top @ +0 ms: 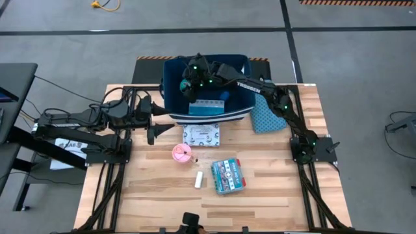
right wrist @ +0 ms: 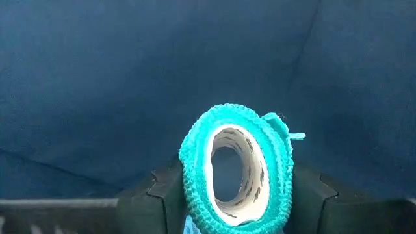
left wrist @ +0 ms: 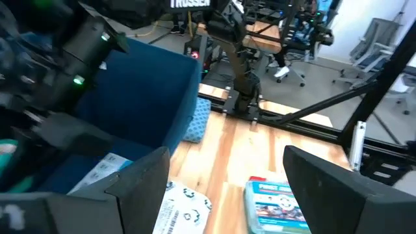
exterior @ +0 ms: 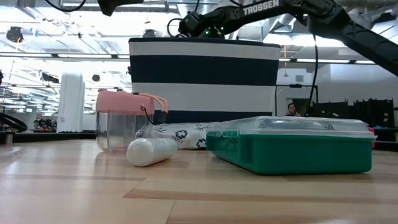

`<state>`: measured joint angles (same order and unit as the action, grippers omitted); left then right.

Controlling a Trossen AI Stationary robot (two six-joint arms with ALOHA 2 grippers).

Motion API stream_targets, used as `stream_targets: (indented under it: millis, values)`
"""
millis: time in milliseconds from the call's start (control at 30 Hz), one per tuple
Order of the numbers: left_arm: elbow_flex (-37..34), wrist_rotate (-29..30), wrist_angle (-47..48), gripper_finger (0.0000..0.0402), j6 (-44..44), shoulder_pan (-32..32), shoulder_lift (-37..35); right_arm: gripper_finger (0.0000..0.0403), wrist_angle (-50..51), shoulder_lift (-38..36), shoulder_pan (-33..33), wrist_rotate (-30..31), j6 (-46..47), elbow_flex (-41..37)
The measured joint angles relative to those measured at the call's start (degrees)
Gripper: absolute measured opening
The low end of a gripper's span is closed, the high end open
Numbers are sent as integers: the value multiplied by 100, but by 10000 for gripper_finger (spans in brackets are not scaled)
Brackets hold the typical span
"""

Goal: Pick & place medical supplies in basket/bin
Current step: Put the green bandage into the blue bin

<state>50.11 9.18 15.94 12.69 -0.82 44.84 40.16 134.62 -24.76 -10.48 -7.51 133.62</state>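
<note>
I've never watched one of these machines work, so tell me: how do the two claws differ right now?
The right gripper is reaching into the navy bin, shut on a teal bandage roll; the left gripper hangs over the table beside the bin. The left gripper's fingers stand open and empty, while the right gripper's fingers press the roll from both sides. Both have two dark fingers.

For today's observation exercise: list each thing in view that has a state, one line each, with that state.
Right gripper: over the bin, shut on the teal roll.
Teal roll: held, not yet dropped.
Left gripper: open, empty, beside the bin.
Bin: upright, open-topped.
Pink-lidded cup: upright, lidded.
Green case: lying flat, lid shut.
</note>
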Motion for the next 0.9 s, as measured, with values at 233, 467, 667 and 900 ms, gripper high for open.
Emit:
stream_targets:
  millis: [233, 467, 667, 900]
  values:
    - [-2, -139, -50, 291, 19, 0, 0, 173, -187, 307, 3, -4, 13, -13]
    - [-2, -205, -44, 291, 18, 22, 0, 173, -205, 362, -13, 4, -6, -9]
    - [-2, -460, -29, 291, 20, 22, 0, 173, -239, 362, -15, 3, -8, -9]
    - [-4, -487, 503, 291, 318, 24, 16, 175, -201, 362, -29, 63, -51, -9]
